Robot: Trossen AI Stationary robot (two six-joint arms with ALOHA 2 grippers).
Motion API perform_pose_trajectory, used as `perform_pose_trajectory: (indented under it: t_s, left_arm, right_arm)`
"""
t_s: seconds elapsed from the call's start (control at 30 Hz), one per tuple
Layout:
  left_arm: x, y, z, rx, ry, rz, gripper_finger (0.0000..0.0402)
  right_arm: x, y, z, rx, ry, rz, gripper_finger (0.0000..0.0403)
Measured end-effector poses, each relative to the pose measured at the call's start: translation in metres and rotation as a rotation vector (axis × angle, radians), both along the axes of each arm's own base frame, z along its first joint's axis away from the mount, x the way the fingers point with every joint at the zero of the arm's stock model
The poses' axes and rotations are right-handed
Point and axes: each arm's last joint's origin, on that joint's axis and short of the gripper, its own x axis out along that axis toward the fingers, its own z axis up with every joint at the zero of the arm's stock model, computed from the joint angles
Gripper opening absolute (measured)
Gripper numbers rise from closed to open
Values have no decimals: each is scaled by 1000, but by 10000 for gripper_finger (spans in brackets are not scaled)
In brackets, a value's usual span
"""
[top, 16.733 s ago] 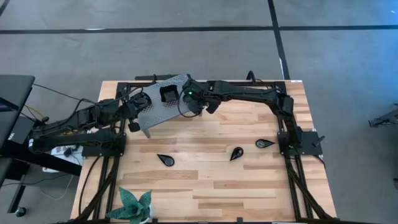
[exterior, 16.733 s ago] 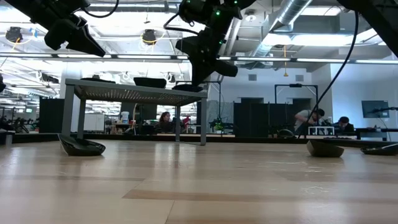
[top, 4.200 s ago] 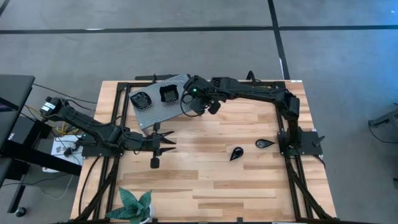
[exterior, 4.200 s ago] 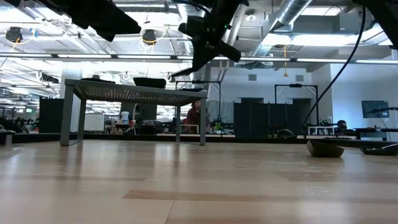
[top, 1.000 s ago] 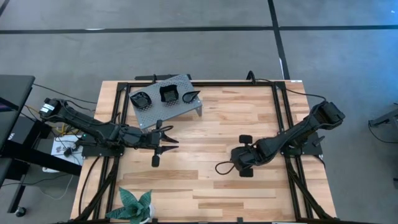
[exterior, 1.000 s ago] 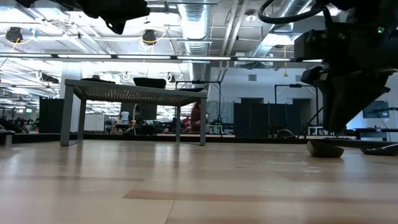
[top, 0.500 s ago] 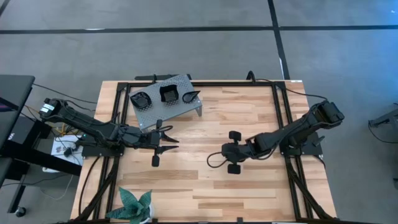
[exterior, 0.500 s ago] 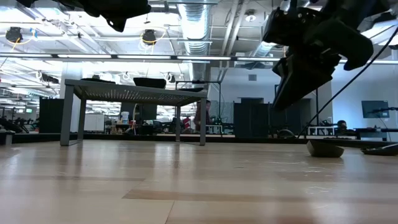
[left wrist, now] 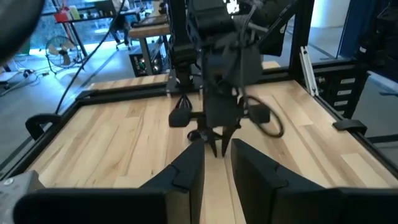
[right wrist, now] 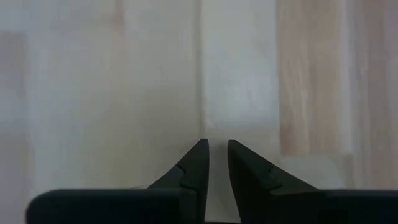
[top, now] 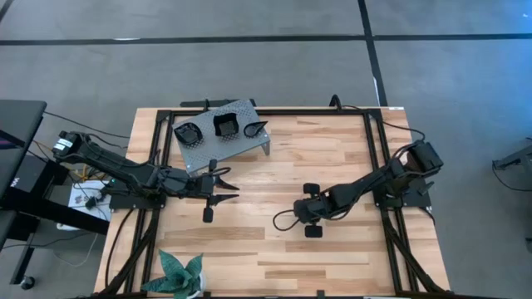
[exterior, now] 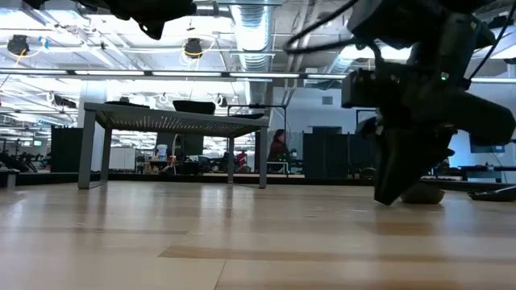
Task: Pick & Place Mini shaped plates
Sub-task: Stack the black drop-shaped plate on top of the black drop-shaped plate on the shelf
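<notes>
Three mini shaped plates [top: 220,127] counted on one grey stand [top: 237,147], table's [top: 349,257] far-left corner. Left gripper [top: 223,188] parted, empty; right gripper [top: 309,212] narrowly parted, empty. Office room seen behind.

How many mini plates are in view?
5. Three on the grey stand: left plate, middle plate, right plate. Two on the tabletop beside the right arm show in the low and left wrist views: partly hidden plate, edge plate. More may be hidden.
</notes>
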Motion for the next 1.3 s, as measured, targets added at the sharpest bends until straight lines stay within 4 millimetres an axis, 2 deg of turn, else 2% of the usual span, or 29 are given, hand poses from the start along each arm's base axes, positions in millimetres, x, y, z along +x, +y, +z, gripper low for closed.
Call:
perform_pose_trajectory:
  t_s: [0.33, 0.57, 0.77, 0.9, 1.13, 1.23, 1.3]
  left_arm:
    - [0, 0, 1, -2, -5, 0, 81]
    - [0, 0, 1, -2, -5, 0, 81]
    - [0, 0, 1, -2, -6, 0, 81]
    - [0, 0, 1, -4, -11, 0, 81]
    - [0, 0, 1, -5, -14, 0, 81]
    - [0, 0, 1, -5, -14, -1, 81]
    - [0, 0, 1, -5, -14, 0, 81]
  right_arm:
    - [-22, 8, 16, 110, 115, -48, 55]
    - [-51, 12, 26, 75, 264, -118, 55]
    - [-72, 8, 34, 13, 386, -203, 55]
    - [-72, 6, 39, 7, 345, -205, 55]
    - [-61, 9, 50, 53, 146, -201, 55]
    - [-54, 10, 48, 36, 84, -217, 55]
    - [-51, 9, 43, 25, 104, -210, 55]
